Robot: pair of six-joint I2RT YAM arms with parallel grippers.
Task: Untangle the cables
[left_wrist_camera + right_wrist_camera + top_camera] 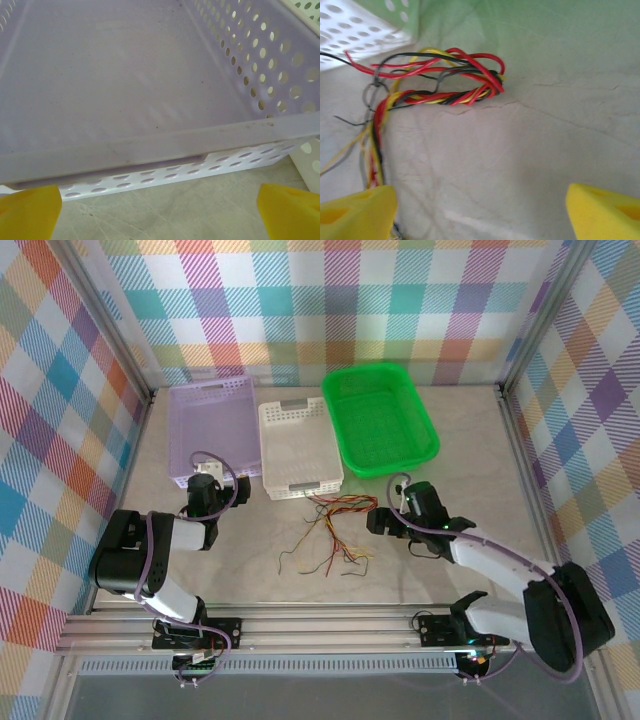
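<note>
Bundle of thin red, black and yellow wires point(335, 530) is found on the pale marbled tabletop point(450, 440), just in front of the white perforated plastic basket point(300, 448). Its far end reaches that basket's near wall; contact cannot be told. The loose ends are fanned out away from the basket, toward the arms.

In the right wrist view, a tight 3-colour twist point(450, 95) is seen below a looser loop, near the white basket's corner point(350, 35).

The right gripper point(385, 522) is placed at the bundle's edge, to the right of the white basket's front. Its jaws are spread wide with nothing between them point(482, 210), though strands run close past 1 yellow finger point(360, 210).

The left gripper point(207, 480) is parked left of the white basket, facing the near wall of the lilac perforated plastic basket point(150, 145). Its jaws are fully spread and empty point(160, 210).

The wires are judged very light, limp and springy, so they are likely to drag along together when 1 is pulled. A pinch on a single free end is advised, with the twisted section pinned by the other gripper.
</note>
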